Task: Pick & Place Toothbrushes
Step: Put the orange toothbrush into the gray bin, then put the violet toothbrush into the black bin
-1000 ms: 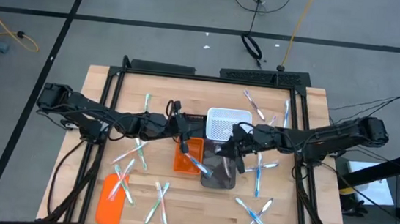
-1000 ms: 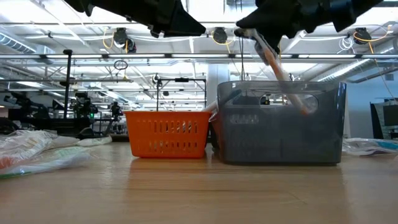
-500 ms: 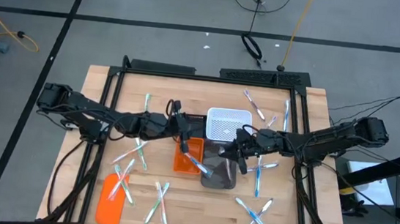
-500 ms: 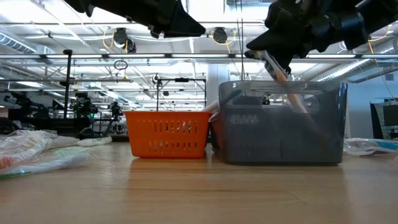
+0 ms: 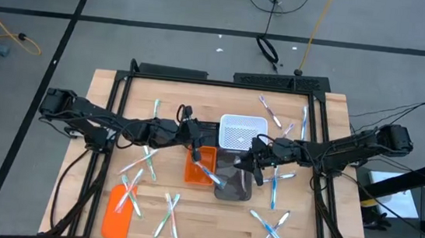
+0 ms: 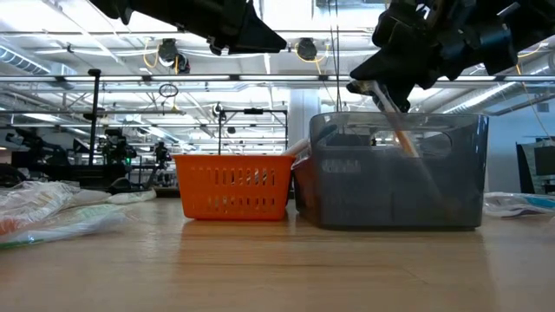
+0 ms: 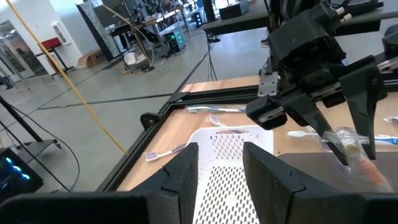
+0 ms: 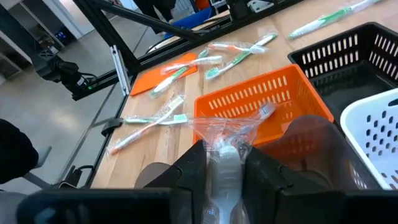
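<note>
The right gripper's point(image 8: 224, 171) two dark fingers point(image 8: 189, 168) pinch a wrapped toothbrush point(image 8: 229, 149) between them, its clear wrapper bunched above the tips. In the low view that toothbrush point(image 6: 395, 126) slants down from the gripper point(image 6: 368, 87) into the grey bin point(image 6: 395, 173), the upper end at the fingers and the lower end inside the bin, toward the picture's right. Its long axis is tilted, neither upright nor flat. From above, the right gripper point(image 5: 251, 160) hangs over the grey bin point(image 5: 233, 185), which sits just in front of the white basket point(image 5: 241, 131) and beside the orange basket point(image 5: 198, 168).

The left gripper point(image 7: 221, 168) hovers over the baskets with its fingers point(image 7: 183, 171) spread and nothing between them; from above it point(image 5: 193, 137) is near the orange basket's back edge. A blue-accented toothbrush point(image 5: 209, 173) lies slanted across the orange basket's rim toward the grey bin.

More toothbrushes lie scattered on the wooden table point(image 5: 322, 114): crossed pairs point(image 5: 168, 212) near the front edge, a few point(image 5: 279, 118) at the back right, others point(image 5: 272, 230) front right. A flat orange lid point(image 5: 116, 213) lies at the front left with toothbrushes point(image 5: 129, 193) across it.
</note>
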Motion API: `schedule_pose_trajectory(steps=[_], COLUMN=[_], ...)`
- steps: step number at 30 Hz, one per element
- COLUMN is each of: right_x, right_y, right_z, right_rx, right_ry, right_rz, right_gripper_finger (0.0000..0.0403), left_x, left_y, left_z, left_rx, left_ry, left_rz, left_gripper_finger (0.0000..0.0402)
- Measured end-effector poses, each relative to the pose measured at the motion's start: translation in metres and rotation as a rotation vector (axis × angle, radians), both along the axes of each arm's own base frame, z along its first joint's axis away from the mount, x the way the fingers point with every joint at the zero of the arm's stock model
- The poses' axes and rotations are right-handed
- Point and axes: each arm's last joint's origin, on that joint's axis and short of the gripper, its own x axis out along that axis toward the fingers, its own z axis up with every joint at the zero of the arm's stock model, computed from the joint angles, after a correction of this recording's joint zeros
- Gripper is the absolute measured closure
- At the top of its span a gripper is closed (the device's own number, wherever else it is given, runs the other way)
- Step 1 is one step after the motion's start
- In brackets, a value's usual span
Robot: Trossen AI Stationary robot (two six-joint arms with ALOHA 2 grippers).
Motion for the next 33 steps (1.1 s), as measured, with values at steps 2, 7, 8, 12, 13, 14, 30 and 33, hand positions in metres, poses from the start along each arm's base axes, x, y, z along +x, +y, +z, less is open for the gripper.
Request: schedule_pose_trajectory(steps=[2,7,8,12,13,14,30,33], right_x=[0.0,0.0,0.0,-0.001,-0.001,-0.001,-0.024,-0.036], right_y=[0.0,0.0,0.0,0.0,0.0,0.0,-0.002,-0.004], right_z=[0.0,-0.001,-0.001,-0.002,-0.002,-0.002,0.015,0.019], right_rx=[-0.004,-0.022,-0.022,-0.026,-0.026,-0.026,-0.123,-0.13], right_ry=[-0.001,0.003,0.005,0.016,0.015,0.014,0.038,0.081], right_rz=[0.002,0.007,0.007,0.006,0.005,0.006,0.042,0.046], right_gripper_finger=[0.0311,0.0271,0.0263,0.0233,0.0227,0.0222,0.0228,0.0233], left_x=[0.0,0.0,0.0,0.0,0.0,0.0,0.0,0.0], left_y=[0.0,0.0,0.0,0.0,0.0,0.0,0.0,0.0], left_z=[0.0,0.0,0.0,0.0,0.0,0.0,0.0,0.0], left_rx=[0.0,0.0,0.0,0.0,0.0,0.0,0.0,0.0], left_ry=[0.0,0.0,0.0,0.0,0.0,0.0,0.0,0.0], left_rz=[0.0,0.0,0.0,0.0,0.0,0.0,0.001,0.001], left_gripper_finger=[0.0273,0.0273,0.0273,0.0273,0.0273,0.0273,0.0273,0.0273])
